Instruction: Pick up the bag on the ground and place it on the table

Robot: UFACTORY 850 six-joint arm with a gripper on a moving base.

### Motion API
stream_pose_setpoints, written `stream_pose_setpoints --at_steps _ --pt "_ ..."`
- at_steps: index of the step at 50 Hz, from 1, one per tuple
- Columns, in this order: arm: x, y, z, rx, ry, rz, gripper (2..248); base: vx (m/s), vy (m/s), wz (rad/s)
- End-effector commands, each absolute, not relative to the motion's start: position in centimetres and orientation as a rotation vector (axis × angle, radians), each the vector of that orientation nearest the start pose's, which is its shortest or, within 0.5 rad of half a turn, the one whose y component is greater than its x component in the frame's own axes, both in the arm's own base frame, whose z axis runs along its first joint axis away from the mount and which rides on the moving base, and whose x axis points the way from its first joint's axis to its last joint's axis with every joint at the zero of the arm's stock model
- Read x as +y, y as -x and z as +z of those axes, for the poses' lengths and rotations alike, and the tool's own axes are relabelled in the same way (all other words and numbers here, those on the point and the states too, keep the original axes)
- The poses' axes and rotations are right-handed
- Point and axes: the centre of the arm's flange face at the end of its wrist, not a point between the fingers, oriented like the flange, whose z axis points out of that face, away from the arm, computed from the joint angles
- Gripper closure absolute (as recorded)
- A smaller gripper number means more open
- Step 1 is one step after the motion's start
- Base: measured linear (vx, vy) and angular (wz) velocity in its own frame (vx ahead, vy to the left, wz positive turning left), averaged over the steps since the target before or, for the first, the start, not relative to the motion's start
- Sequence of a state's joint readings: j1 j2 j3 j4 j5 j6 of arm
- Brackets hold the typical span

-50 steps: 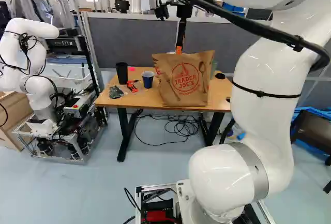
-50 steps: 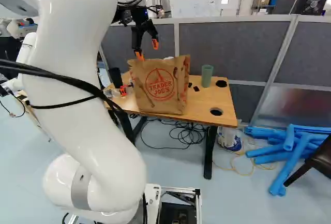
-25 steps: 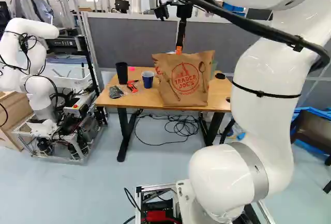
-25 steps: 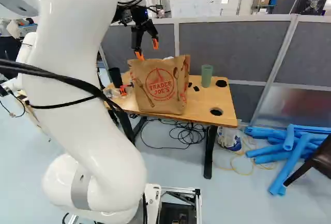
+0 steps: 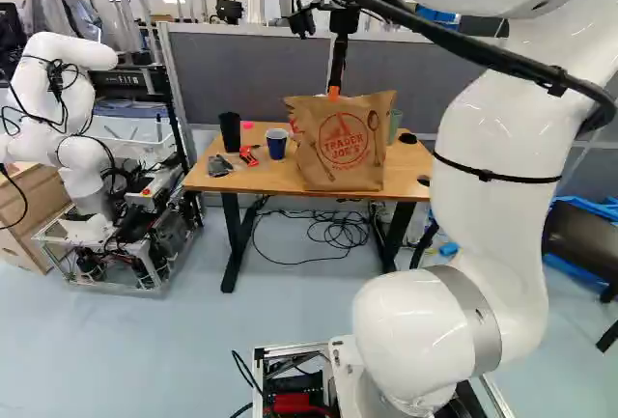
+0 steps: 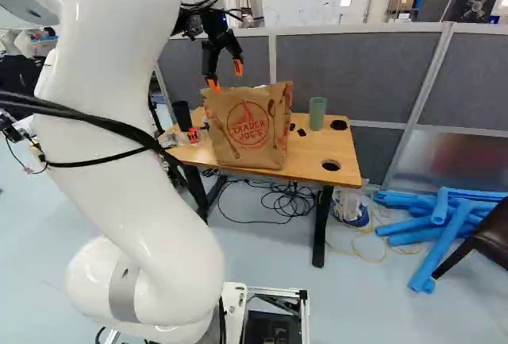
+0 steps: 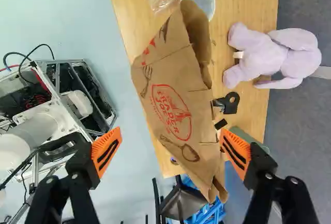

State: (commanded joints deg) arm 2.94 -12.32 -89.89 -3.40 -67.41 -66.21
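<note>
The brown paper bag (image 5: 340,153) stands upright on the wooden table (image 6: 345,165), its folded-open top facing up. Above its top hangs my gripper (image 6: 225,76), fingers spread wide. Seen from the wrist, the gripper (image 7: 170,151) is open and nothing is pinched in it; the bag (image 7: 173,100) lies ahead of and partly between the fingers, with one orange pad (image 7: 235,154) close to its back side in that view. Whether that pad touches the bag I cannot tell.
Around the bag stand a blue cup (image 5: 277,146), a black cup (image 5: 230,132) and a green cup (image 6: 317,114). A lilac plush toy (image 7: 279,56) lies behind it. Another robot (image 5: 82,167) stands at the left; blue tubes (image 6: 436,229) lie right of the table.
The base has moved slightly, backing away, so the table and bag look a little smaller and farther off. The arm keeps its pose and the fingers stay spread; the bag still stands on the table.
</note>
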Motion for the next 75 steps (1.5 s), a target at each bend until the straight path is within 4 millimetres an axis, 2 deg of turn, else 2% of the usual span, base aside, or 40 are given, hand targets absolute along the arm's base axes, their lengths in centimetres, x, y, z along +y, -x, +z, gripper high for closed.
stream_pose_setpoints --at_steps 42,75 --pt "2.3 -54.7 70.8 -1.873 2.691 -0.212 3 -0.057 0.001 0.005" --pt "2.2 -54.3 68.5 -1.787 2.766 -0.317 3 0.000 0.000 0.000"
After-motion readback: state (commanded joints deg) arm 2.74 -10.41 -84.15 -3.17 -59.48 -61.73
